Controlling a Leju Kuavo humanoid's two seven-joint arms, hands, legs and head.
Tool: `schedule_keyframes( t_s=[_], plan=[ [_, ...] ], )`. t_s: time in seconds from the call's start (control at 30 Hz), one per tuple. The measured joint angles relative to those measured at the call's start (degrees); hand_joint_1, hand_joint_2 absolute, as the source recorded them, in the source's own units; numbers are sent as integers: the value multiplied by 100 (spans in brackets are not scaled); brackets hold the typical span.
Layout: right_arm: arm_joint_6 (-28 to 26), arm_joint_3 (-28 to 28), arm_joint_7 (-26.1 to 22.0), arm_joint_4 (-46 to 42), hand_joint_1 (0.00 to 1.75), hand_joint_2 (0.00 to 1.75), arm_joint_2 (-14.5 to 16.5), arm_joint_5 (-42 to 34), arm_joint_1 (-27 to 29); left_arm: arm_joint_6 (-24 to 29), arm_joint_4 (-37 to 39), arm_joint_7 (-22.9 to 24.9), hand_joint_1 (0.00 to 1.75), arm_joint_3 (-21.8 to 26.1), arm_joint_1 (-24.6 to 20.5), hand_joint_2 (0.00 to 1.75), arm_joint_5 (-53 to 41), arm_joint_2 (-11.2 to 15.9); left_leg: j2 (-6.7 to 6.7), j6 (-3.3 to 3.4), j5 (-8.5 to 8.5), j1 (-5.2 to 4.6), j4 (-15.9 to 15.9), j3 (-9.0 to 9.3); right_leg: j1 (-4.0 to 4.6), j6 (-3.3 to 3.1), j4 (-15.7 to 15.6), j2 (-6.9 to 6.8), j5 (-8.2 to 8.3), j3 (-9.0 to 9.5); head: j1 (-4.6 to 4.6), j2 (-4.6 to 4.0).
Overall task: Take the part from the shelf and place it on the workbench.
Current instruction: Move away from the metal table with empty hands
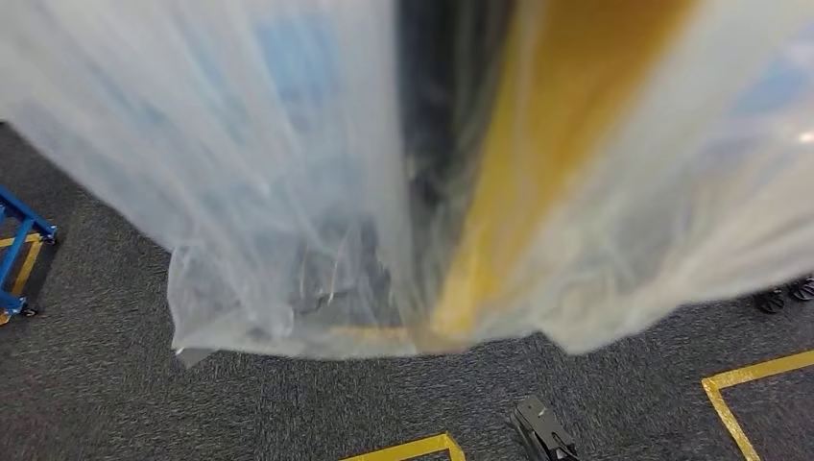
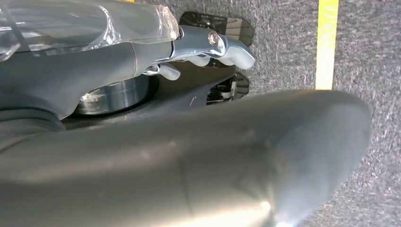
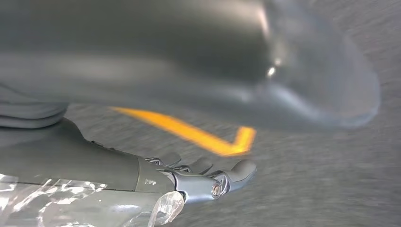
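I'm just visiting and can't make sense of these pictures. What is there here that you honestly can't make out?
- The part: in the head view, blurred clear plastic wrap covers it; only a dark and a yellow streak show.
- Left hand: in the left wrist view its thumb hides much; its grip cannot be told.
- Right hand: in the right wrist view, motion blur and plastic hide its grip.
- The dark object on the carpet: cut off by the head view's edge.
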Motion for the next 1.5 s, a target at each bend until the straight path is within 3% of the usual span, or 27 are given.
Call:
schedule_keyframes(
  t_s=[0.07, 0.13, 0.2, 0.27, 0.3, 0.33, 0.43, 0.47, 0.53, 0.6, 0.67, 0.73, 0.77, 0.8, 0.83, 0.87, 0.93, 0.97, 1.0, 1.13, 1.2, 1.27, 1.3, 1.33, 1.37, 1.43, 1.5],
  plan=[
    [-53, 101, 24, 333, 0, 0, 73, 101, -9, -4, 1, 7, 0, -16, 2, 0, -4, 8, -27, -46, -17, 18, 7, -19, 21, -102, -5, -121, 5, 9, 5, 0],
    [-123, 207, 127, 619, 0, 0, 151, 213, -16, -11, 0, 14, 0, -37, -8, 0, -15, 16, 265, -99, -162, 11, 257, -124, 24, -182, -14, -233, 7, 25, -14, 0],
    [-198, 325, 303, 890, 0, 0, 207, 338, 8, -19, -1, 16, 0, -64, -46, 0, -24, 19, 641, -150, -510, -4, 974, -468, 39, -234, -17, -367, -14, 44, -43, 0],
    [-266, 460, 486, 1159, 0, 0, 270, 467, 42, -19, -1, 15, 0, -86, -90, 0, -22, 19, 755, -169, -768, 1, 1697, -841, 62, -260, -17, -537, -45, 63, -53, 0],
    [-292, 529, 572, 1281, 0, 0, 305, 530, 55, -19, -1, 16, 0, -96, -103, 0, -22, 19, 773, -161, -758, 0, 1802, -898, 73, -265, -17, -617, -62, 78, -55, 0],
    [-308, 593, 650, 1387, 0, 0, 342, 581, 63, -17, -1, 19, 0, -105, -104, 0, -22, 19, 789, -140, -645, -6, 1662, -828, 84, -266, -17, -685, -79, 99, -55, 0],
    [-353, 759, 830, 1641, 0, 0, 454, 617, 96, -7, 0, 25, 0, -122, -61, 0, -21, 20, 932, 1, -128, -65, 483, -219, 125, -243, -18, -806, -138, 175, -55, 0],
    [-368, 804, 875, 1725, 0, 0, 496, 592, 104, -3, 0, 19, 0, -125, -50, 0, -21, 20, 979, 39, -45, -91, 211, -83, 135, -224, -18, -829, -157, 190, -52, 0],
    [-392, 880, 966, 1891, 0, 0, 575, 516, 109, -5, 0, -23, 0, -131, -30, 0, -21, 23, 1002, 67, -35, -125, 51, -19, 140, -176, -25, -881, -180, 211, -48, 0],
    [-401, 927, 1060, 2002, 0, 0, 632, 458, 118, -20, 1, -79, 0, -134, -3, 0, -21, 28, 962, 92, -9, -102, -13, 24, 128, -121, -9, -824, -211, 236, -46, 1],
    [-392, 969, 1148, 2098, 0, 0, 669, 434, 140, -34, 0, -107, 0, -135, 0, 0, -21, 31, 924, 122, 22, -53, -81, 82, 115, -74, 318, -568, -413, 97, -36, 1],
    [-380, 1011, 1216, 2202, 0, 0, 697, 423, 177, -41, -1, -111, 0, -141, -17, 0, -22, 26, 877, 143, 19, -35, -91, 95, 100, -44, 1068, -363, -757, -293, -18, 0],
    [-376, 1031, 1244, 2248, 0, 0, 709, 420, 196, -42, -1, -112, 0, -144, -20, 0, -23, 23, 843, 148, 14, -29, -90, 100, 94, -26, 1427, -339, -868, -499, -8, 0],
    [-376, 1051, 1267, 2291, 0, 0, 720, 421, 211, -42, -1, -112, 0, -147, -17, 0, -22, 21, 805, 145, 6, -18, -88, 107, 83, -7, 1614, -335, -869, -630, -3, 0],
    [-375, 1072, 1291, 2331, 0, 0, 730, 426, 219, -42, -1, -112, 0, -149, -12, 0, -22, 21, 767, 132, -4, -3, -84, 118, 67, 15, 1574, -335, -756, -651, 1, 0],
    [-375, 1093, 1315, 2368, 0, 0, 739, 434, 222, -43, -1, -112, 0, -151, -7, 0, -22, 21, 730, 110, -20, 18, -75, 135, 43, 41, 1308, -335, -548, -559, 6, 0],
    [-375, 1130, 1352, 2422, 0, 0, 771, 451, 215, -48, -1, -112, 0, -156, -10, 0, -22, 21, 669, 25, -89, 42, -18, 151, -5, 88, 513, -302, -146, -213, 34, 0],
    [-376, 1144, 1370, 2443, 0, 0, 793, 458, 209, -52, -1, -113, 0, -157, -13, 0, -23, 21, 648, -19, -131, 41, 14, 150, -16, 73, 237, -281, -48, -87, 52, 0],
    [-376, 1156, 1390, 2460, 0, 0, 816, 464, 203, -57, -1, -115, 0, -158, -16, 0, -23, 22, 633, -54, -168, 36, 36, 146, -14, 42, 101, -262, -27, -25, 68, 0],
    [-380, 1221, 1459, 2508, 0, 0, 881, 499, 187, -64, -1, -122, 0, -158, -14, 0, -21, 22, 662, -123, -273, 78, 156, 120, 18, -143, 82, -282, -61, -5, 75, 0],
    [-386, 1242, 1483, 2527, 0, 0, 896, 503, 184, -66, -1, -124, 0, -158, -22, 0, -21, 21, 734, -166, -534, 87, 718, -146, 17, -203, 76, -304, -75, 20, 65, 0],
    [-396, 1266, 1507, 2554, 0, 0, 896, 508, 187, -69, -1, -141, 0, -157, -40, 0, -21, 21, 765, -185, -835, 84, 1552, -608, 33, -234, 77, -328, -107, 45, 57, 0],
    [-399, 1277, 1516, 2567, 0, 0, 897, 509, 189, -72, -1, -149, 0, -157, -50, 0, -20, 22, 769, -178, -875, 81, 1811, -769, 44, -240, 77, -337, -127, 66, 56, 0],
    [-401, 1286, 1523, 2576, 0, 0, 898, 510, 191, -76, -1, -154, 0, -157, -60, 0, -18, 22, 771, -156, -799, 74, 1837, -816, 56, -242, 77, -343, -151, 95, 55, 0],
    [-404, 1291, 1529, 2583, 0, 0, 900, 511, 191, -81, -1, -148, 0, -157, -64, 0, -15, 22, 772, -119, -621, 60, 1621, -741, 68, -240, 76, -345, -176, 135, 55, 0],
    [-412, 1298, 1536, 2585, 0, 0, 912, 514, 189, -93, -1, -131, 0, -158, -50, 0, -11, 22, 804, 1, -186, 1, 794, -386, 87, -226, 70, -345, -231, 218, 56, 0],
    [-419, 1312, 1542, 2593, 0, 0, 924, 515, 187, -103, -1, -123, 0, -158, -46, 0, -12, 21, 863, 64, 0, -59, 238, -147, 98, -192, 61, -345, -284, 259, 58, 0]
  ],
)
